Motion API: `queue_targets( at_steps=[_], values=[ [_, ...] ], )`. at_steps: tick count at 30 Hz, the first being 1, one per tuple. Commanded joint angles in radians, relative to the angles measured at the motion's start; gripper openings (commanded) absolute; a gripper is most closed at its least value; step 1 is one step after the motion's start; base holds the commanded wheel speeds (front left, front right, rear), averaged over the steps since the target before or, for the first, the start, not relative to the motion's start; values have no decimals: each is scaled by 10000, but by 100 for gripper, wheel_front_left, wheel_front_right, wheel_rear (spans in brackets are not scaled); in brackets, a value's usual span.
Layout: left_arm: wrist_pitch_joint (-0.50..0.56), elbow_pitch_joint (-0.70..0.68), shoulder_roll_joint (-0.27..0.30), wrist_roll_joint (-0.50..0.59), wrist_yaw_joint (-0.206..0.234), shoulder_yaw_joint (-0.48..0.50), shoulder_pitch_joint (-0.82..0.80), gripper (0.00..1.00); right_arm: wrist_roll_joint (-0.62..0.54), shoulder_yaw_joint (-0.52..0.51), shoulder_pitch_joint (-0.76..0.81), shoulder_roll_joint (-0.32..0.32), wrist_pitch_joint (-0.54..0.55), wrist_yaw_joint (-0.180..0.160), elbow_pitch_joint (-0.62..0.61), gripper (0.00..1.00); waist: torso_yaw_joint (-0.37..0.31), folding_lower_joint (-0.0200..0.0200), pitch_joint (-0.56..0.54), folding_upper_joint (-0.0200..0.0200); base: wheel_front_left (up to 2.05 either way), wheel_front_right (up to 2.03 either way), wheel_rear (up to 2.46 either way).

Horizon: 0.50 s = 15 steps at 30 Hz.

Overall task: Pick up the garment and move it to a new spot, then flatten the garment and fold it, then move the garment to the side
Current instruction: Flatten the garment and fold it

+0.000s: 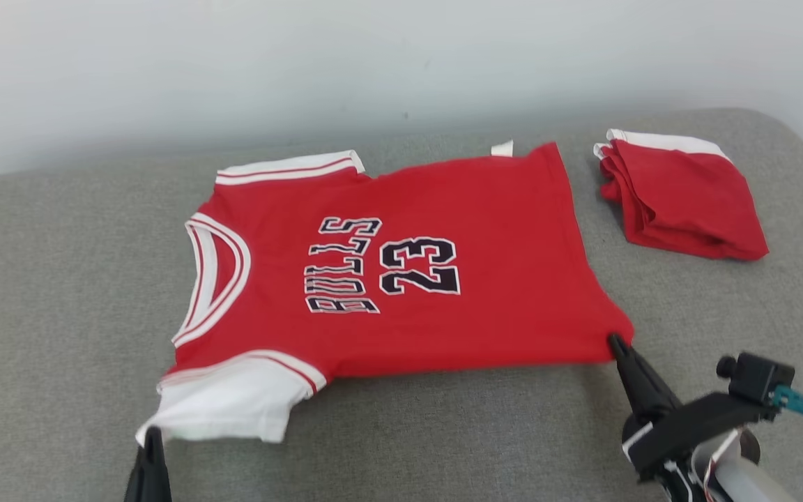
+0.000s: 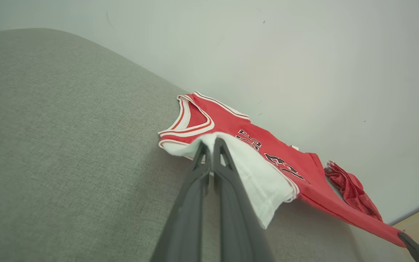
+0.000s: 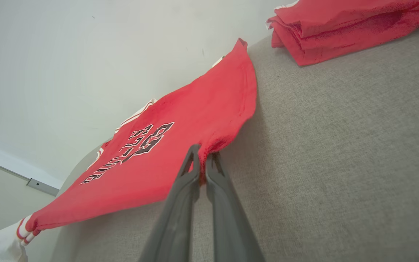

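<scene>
Starting at the left: plain grey cushion (image 1: 39, 279), a coarse woven fabric with a rounded back edge, and a pale flat wall (image 1: 373, 56) behind it. The left gripper (image 1: 153, 434) comes up from the bottom edge, its two dark fingers clenched together on the outer corner of the white sleeve (image 1: 234, 404). In the left wrist view the sleeve cloth drapes around the tips of that gripper (image 2: 211, 146).

The jersey (image 1: 401, 279) lies face up and mostly flat across the middle of the cushion, neck hole to the left, hem to the right. It's soft red knit with white striped trim and black "BULLS 23" lettering. The far sleeve is folded under and a small white tag pokes out at the far edge.

At the near hem corner the right gripper (image 1: 615, 341) is pinched shut on the red cloth – its wrist view shows a bit of fabric caught between the tips (image 3: 202, 154).

Far right, well apart from the jersey, there's a folded red pile (image 1: 680, 199) with a white edge. Nothing sits between it and the jersey.
</scene>
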Motion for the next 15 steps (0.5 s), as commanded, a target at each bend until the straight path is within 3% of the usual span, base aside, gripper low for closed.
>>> queue_targets(
  at_steps=[1,15],
  values=[
    [-40,77,-95,126,-131,94,320,0,-173,-123,354,-95,153,4,-128,0,104,1,-170,1,0,0,0],
    [-40,697,-692,319,-415,-103,1802,0,-1261,-1860,2798,-136,1830,4,-1272,0,230,1,-426,1,0,0,0]
  ],
)
